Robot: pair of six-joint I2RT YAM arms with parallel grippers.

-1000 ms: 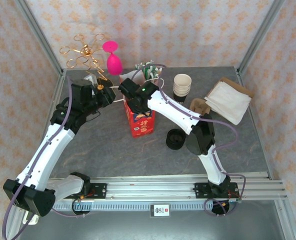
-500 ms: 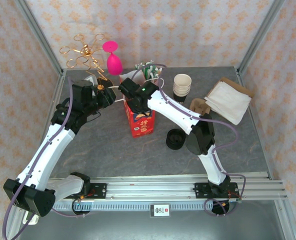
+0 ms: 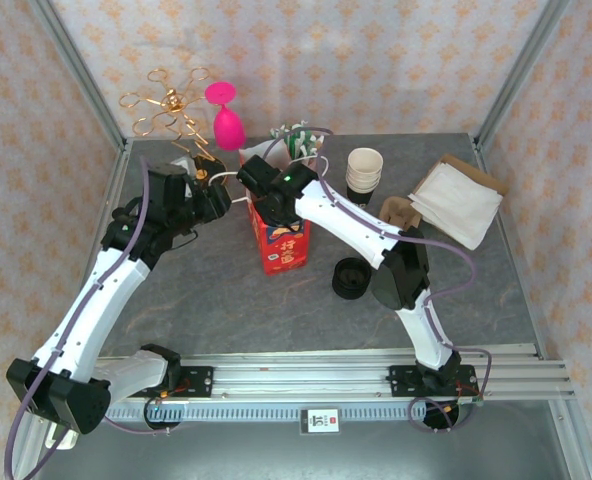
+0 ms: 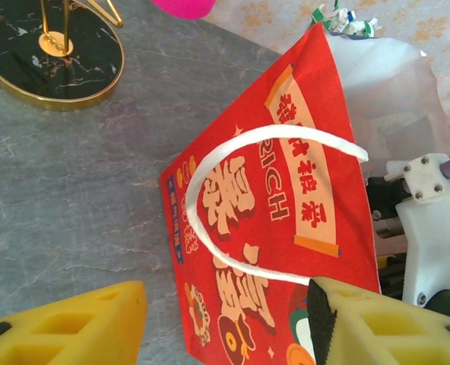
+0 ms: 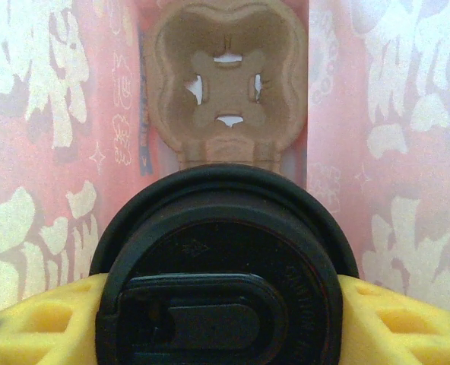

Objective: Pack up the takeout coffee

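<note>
The coffee (image 5: 223, 266) hangs inside the red bag (image 3: 281, 245), pinched at its lid between the fingers of your right claw (image 5: 223, 323). Below it, the cardboard carrier (image 5: 226, 84) lies on the bag's floor. From above you see a round black lid with a raised sip tab; the cup's sides are hidden beneath it.

You look to be holding it still. Next, I'd judge, sink it straight down into a carrier hole, then let go.

Your left claw (image 4: 225, 319) stands wide and empty, just beside the bag, above the bench (image 3: 226, 290).
</note>
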